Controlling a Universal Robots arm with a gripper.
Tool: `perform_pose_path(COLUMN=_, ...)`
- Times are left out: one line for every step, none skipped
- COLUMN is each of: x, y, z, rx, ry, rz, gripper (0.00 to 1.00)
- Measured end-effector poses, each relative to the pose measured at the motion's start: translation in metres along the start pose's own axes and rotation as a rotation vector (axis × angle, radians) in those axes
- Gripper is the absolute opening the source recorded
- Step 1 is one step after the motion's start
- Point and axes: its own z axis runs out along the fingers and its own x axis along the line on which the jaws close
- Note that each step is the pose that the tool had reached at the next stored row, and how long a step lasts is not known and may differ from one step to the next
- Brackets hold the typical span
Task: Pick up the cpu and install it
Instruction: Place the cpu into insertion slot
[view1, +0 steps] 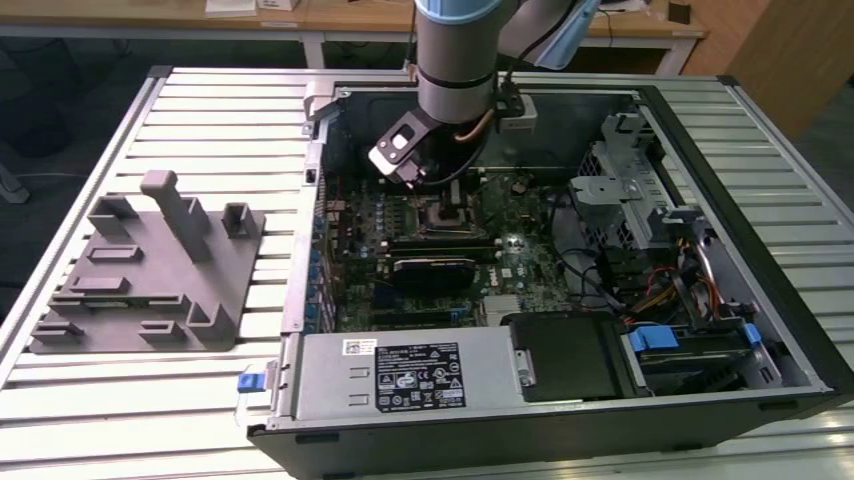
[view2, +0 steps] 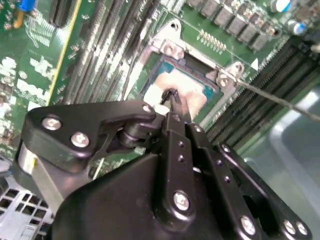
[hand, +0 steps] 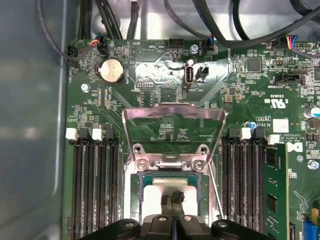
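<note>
The arm (view1: 461, 60) reaches down into the open case (view1: 561, 420), which lies on the slatted table (view1: 160, 410). In both wrist views the claw (hand: 171, 199) (view2: 170, 97) is nearly closed, its two thin fingertips (hand: 165, 201) almost meeting. The tips sit right at the top face of the cpu (hand: 155, 187) (view2: 192, 95). Whether they pinch anything on the cpu cannot be told.

The cpu lies directly under the claw, flat inside the socket (hand: 172, 164) on the green board (hand: 150, 75), with pale metal showing on either side of the tips. Just beyond the claw, the socket's metal plate (hand: 172, 120) stands flipped open, clear of the cpu. A thin lever (hand: 214, 187) runs close beside the claw along one socket edge. Rows of memory slots (hand: 95, 180) flank the claw on both sides.

Well away from the claw, outside the case, a grey fixture (view1: 147, 280) with upright posts rests on the table.
</note>
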Motion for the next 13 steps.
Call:
perform_pose_path(x=-0.0001, y=0.0001, z=-0.0033, rx=0.0006, ry=-0.0009, rz=0.000, gripper=0.11)
perform_pose_path(x=-0.0001, y=0.0002, z=-0.0063, rx=0.0007, ry=-0.0012, rz=0.000, gripper=0.11)
perform_pose_path(x=0.0000, y=0.0003, z=-0.0094, rx=0.0007, ry=-0.0012, rz=0.000, gripper=0.11)
perform_pose_path(x=0.0000, y=0.0005, z=-0.0125, rx=0.0008, ry=-0.0014, rz=0.000, gripper=0.11)
perform_pose_path(x=0.0001, y=0.0006, z=-0.0158, rx=0.0007, ry=-0.0013, rz=0.000, gripper=0.11)
perform_pose_path(x=0.0002, y=0.0008, z=-0.0188, rx=0.0007, ry=-0.0012, rz=0.000, gripper=0.11)
perform_pose_path(x=0.0002, y=0.0010, z=-0.0220, rx=0.0009, ry=-0.0014, rz=0.000, gripper=0.11)
perform_pose_path(x=0.0003, y=0.0011, z=-0.0250, rx=0.0008, ry=-0.0013, rz=0.000, gripper=0.11)
perform_pose_path(x=0.0003, y=0.0013, z=-0.0280, rx=0.0008, ry=-0.0013, rz=0.000, gripper=0.11)
perform_pose_path(x=0.0004, y=0.0014, z=-0.0309, rx=0.0008, ry=-0.0013, rz=0.000, gripper=0.11)
perform_pose_path(x=0.0004, y=0.0016, z=-0.0339, rx=0.0008, ry=-0.0013, rz=0.000, gripper=0.11)
perform_pose_path(x=0.0005, y=0.0017, z=-0.0369, rx=0.0008, ry=-0.0014, rz=0.000, gripper=0.11)
perform_pose_path(x=0.0006, y=0.0019, z=-0.0397, rx=0.0008, ry=-0.0013, rz=0.000, gripper=0.11)
